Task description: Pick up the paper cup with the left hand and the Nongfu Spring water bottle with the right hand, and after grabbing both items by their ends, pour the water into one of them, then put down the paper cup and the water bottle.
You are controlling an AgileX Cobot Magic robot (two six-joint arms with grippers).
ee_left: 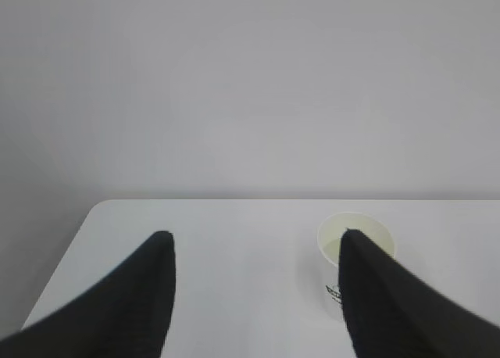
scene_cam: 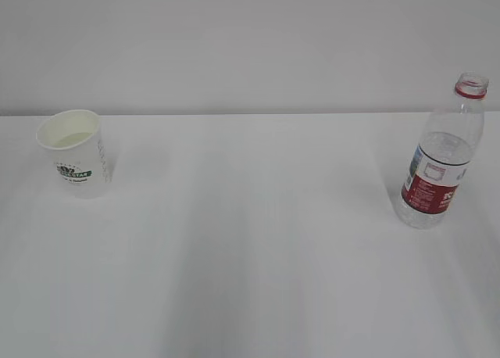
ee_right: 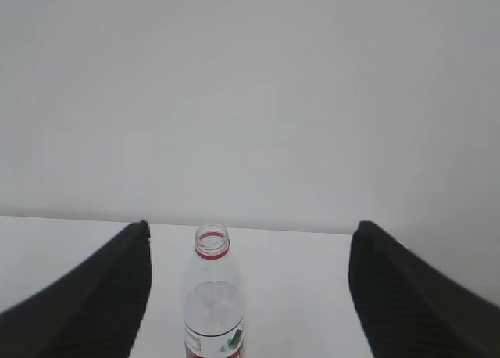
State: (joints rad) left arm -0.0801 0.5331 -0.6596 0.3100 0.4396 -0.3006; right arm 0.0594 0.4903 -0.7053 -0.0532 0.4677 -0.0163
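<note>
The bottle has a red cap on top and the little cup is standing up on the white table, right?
Not quite. The bottle has no cap: its mouth is open, with only a red ring around the neck, as the right wrist view shows. The cup does stand upright on the white table.

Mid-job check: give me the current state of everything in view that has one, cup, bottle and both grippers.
Small white paper cup with green logo: upright on table, free.
Tall clear plastic bottle with red-and-white label: upright, uncapped, free.
Left gripper: open, empty, short of cup.
Right gripper: open, empty, facing bottle.
</note>
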